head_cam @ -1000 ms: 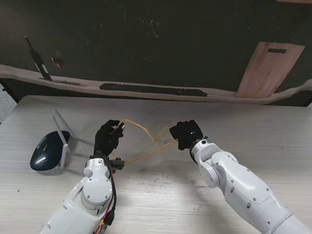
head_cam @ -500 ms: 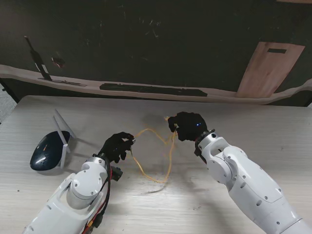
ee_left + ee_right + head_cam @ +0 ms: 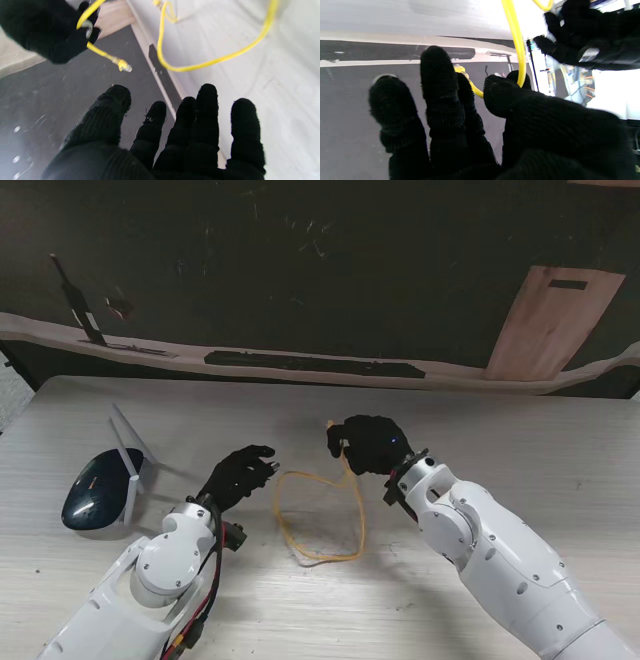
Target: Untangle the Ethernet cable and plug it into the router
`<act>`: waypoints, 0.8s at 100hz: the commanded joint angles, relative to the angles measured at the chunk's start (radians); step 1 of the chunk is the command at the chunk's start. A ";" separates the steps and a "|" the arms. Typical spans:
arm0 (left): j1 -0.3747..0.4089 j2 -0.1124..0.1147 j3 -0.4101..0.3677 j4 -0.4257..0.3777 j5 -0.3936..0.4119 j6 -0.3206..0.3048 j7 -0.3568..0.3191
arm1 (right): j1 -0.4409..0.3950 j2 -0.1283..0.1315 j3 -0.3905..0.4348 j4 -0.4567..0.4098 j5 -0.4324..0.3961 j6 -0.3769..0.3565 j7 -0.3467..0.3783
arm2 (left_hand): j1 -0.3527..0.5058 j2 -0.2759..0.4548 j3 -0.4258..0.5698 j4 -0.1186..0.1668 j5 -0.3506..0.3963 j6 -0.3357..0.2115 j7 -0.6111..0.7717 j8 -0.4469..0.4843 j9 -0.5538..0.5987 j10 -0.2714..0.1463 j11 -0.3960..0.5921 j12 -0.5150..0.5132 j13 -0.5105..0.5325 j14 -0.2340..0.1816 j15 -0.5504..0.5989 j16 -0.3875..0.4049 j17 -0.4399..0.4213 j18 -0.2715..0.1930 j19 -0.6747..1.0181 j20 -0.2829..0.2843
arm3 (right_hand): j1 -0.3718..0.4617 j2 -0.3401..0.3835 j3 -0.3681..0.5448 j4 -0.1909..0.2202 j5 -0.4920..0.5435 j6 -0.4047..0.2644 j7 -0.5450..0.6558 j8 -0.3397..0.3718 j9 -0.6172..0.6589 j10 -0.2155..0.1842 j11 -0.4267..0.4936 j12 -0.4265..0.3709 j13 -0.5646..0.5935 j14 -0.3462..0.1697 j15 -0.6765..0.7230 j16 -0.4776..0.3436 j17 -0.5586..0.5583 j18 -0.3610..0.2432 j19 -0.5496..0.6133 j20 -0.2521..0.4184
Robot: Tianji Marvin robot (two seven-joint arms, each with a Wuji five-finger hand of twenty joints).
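One yellow Ethernet cable (image 3: pixel 322 518) pinched in right hand (image 3: pixel 366 444) at frame centre (loop draped on table (image 3: pixel 520 440)); left hand (image 3: pixel 238 474) empty, fingers spread; router (image 3: pixel 95 488) far left.

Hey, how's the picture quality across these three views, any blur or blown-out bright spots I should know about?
Stand view: sharp and evenly lit, with a bright patch on the table near the yellow cable. Left wrist view: the left hand is crisp, the right hand and the wall are smeared. Right wrist view: the right hand is soft and the area beside the left hand is blown out white.
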 commanded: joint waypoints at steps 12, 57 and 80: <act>0.003 -0.023 0.005 0.035 0.045 -0.098 0.095 | -0.002 -0.011 -0.010 0.018 0.036 -0.067 0.005 | 0.055 -0.005 0.053 0.018 0.002 -0.100 0.061 0.026 -0.040 -0.051 -0.026 -0.024 -0.094 0.183 -0.108 -0.066 -0.087 -0.060 -0.113 -0.086 | -0.001 0.028 0.009 -0.006 -0.015 -0.023 0.085 0.023 -0.006 -0.018 -0.016 -0.006 0.021 0.009 -0.089 -0.036 -0.081 0.045 -0.072 -0.039; -0.046 0.000 0.048 0.114 0.337 -0.243 0.179 | -0.009 -0.022 -0.056 0.006 0.171 -0.187 0.094 | -0.108 -0.194 0.406 -0.009 -0.154 -0.300 -0.015 -0.016 -0.247 -0.126 -0.166 -0.105 -0.274 -0.028 -0.407 -0.273 -0.223 -0.202 -0.422 -0.301 | -0.013 0.024 0.020 -0.012 -0.025 -0.038 0.103 0.006 -0.020 -0.044 -0.036 -0.006 -0.002 0.008 -0.143 -0.037 -0.167 0.042 -0.109 -0.051; -0.058 0.029 0.061 0.110 0.471 -0.252 0.152 | -0.001 -0.028 -0.091 0.005 0.221 -0.212 0.120 | -0.132 -0.250 0.489 -0.017 -0.159 -0.345 -0.031 -0.030 -0.284 -0.154 -0.191 -0.122 -0.305 -0.072 -0.452 -0.315 -0.242 -0.215 -0.502 -0.344 | -0.015 0.022 0.023 -0.013 -0.026 -0.038 0.107 0.001 -0.020 -0.047 -0.039 -0.003 -0.003 0.006 -0.149 -0.031 -0.178 0.042 -0.112 -0.050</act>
